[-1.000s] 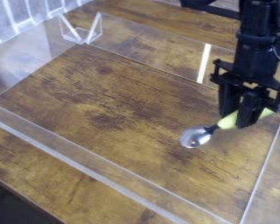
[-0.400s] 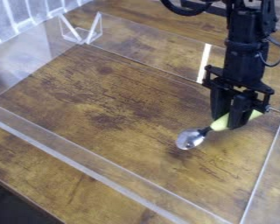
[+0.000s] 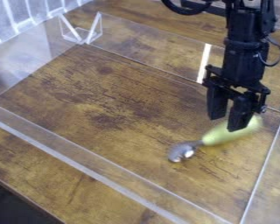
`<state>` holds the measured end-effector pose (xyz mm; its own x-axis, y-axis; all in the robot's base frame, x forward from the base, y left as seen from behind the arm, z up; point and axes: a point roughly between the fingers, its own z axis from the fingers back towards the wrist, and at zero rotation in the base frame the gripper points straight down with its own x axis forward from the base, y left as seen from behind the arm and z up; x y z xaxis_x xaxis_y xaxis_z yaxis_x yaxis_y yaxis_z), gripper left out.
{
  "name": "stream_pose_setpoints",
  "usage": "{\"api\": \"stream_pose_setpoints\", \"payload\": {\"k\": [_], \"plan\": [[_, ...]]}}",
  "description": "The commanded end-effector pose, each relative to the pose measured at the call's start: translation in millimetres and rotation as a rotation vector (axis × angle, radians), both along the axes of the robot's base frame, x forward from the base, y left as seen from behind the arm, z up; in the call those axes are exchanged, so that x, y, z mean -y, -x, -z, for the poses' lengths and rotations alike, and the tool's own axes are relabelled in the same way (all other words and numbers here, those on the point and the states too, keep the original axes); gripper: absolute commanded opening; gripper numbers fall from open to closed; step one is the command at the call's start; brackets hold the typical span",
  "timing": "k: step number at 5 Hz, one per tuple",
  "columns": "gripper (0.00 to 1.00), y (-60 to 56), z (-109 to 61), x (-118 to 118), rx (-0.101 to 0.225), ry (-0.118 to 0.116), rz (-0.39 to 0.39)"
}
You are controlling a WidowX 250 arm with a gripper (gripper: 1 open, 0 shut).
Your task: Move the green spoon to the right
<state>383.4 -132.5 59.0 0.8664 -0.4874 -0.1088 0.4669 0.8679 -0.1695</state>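
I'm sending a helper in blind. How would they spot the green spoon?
Look at the wooden table, inside its clear plastic walls, toward the right edge. Just below the black pincer lies the green spoon: a yellow-green handle with a shiny silver bowl, the only loose item there.

One green spoon [image 3: 210,143] lies on one wooden counter [image 3: 95,96], under one claw [image 3: 240,122], inside one clear low-walled tray [image 3: 60,149].

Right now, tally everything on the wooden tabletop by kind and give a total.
Green spoon: 1
Clear plastic barrier walls: 3
Small clear stand: 1
Robot gripper: 1
Total: 6
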Motion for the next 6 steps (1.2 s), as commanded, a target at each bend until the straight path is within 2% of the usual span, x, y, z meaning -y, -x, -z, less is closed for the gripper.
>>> {"api": "stream_pose_setpoints", "payload": {"k": [1, 2, 3, 4, 5, 6], "plan": [[1.00, -10.1, -23.2, -4, 0.078, 0.020, -0.009], [1.00, -15.3, -9.3, -3, 0.061, 0.024, 0.007], [1.00, -11.0, -15.6, -2, 0.067, 0.013, 0.019], [1.00, -5.3, -23.3, 3, 0.064, 0.012, 0.031], [1.00, -9.4, -24.0, 1, 0.063, 0.009, 0.010], [0.00, -13.4, -24.5, -1, 0.061, 0.006, -0.009]]}}
